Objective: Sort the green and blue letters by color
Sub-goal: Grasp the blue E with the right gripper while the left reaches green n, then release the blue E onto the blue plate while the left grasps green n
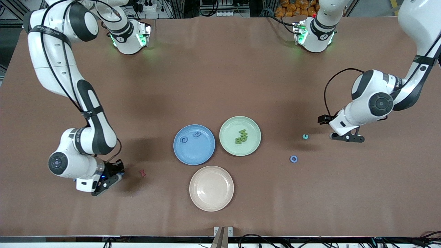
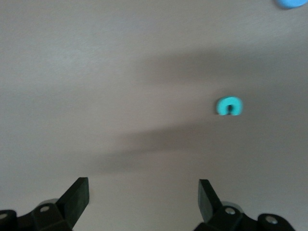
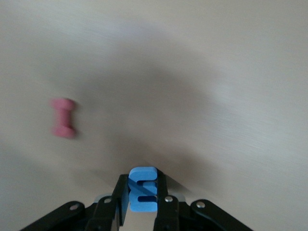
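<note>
Right gripper (image 3: 142, 202) clamps blue letter (image 3: 143, 188); carry level over blue plate (image 1: 206, 153), release low. Left gripper (image 2: 143, 195) waits spread wide, empty, near teal letter (image 2: 229, 106).

Medium blue chunky letters, two (image 1: 190, 136): flat in the blue plate (image 1: 206, 151), in its half farther from the front camera, lying apart.
Olive green chunky letters, cluster (image 1: 240, 136): flat in the green plate (image 1: 229, 144), touching one another.
Blue ring-shaped letter (image 1: 293, 158): flat on the brown table (image 1: 220, 86), toward the left arm's end.
Small teal letter (image 1: 305, 136): flat on the table, near the ring, farther from the front camera.
Bright blue blocky letter (image 3: 143, 188): clamped flat between the right gripper (image 3: 142, 192) fingers.
</note>
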Motion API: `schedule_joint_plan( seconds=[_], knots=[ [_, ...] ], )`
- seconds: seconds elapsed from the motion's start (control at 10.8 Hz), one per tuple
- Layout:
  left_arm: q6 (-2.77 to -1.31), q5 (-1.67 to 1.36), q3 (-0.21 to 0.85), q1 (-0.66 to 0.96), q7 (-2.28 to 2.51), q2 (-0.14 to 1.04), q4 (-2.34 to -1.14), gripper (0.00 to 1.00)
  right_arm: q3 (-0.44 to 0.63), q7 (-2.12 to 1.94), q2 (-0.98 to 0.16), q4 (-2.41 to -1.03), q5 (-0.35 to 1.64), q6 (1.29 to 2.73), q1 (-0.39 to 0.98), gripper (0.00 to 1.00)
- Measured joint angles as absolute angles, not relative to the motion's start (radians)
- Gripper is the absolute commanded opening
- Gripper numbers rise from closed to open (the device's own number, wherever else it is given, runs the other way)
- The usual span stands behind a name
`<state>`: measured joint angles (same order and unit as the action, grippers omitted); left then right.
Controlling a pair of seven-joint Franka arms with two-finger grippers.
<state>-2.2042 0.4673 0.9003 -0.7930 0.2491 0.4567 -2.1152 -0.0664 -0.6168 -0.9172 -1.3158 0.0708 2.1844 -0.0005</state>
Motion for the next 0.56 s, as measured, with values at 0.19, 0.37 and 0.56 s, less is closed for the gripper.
schedule_joint_plan(
  seconds=[0.19, 0.37, 0.56],
  knots=[
    [-2.268, 0.495, 0.899, -0.893, 0.189, 0.466, -2.164, 0.89, -0.085, -0.503, -0.91, -1.297, 0.108, 2.063, 0.05, 0.0],
    [-2.276, 0.508, 0.899, -0.941, 0.182, 0.482, -2.178, 0.82, -0.159, -0.33, -0.892, -1.284, 0.117, 1.981, 0.065, 0.0],
    [-2.277, 0.536, 0.899, -0.959, 0.182, 0.496, -2.193, 0.77, -0.253, -0.128, -0.878, -1.279, 0.119, 1.961, 0.067, 0.0]
  ],
)
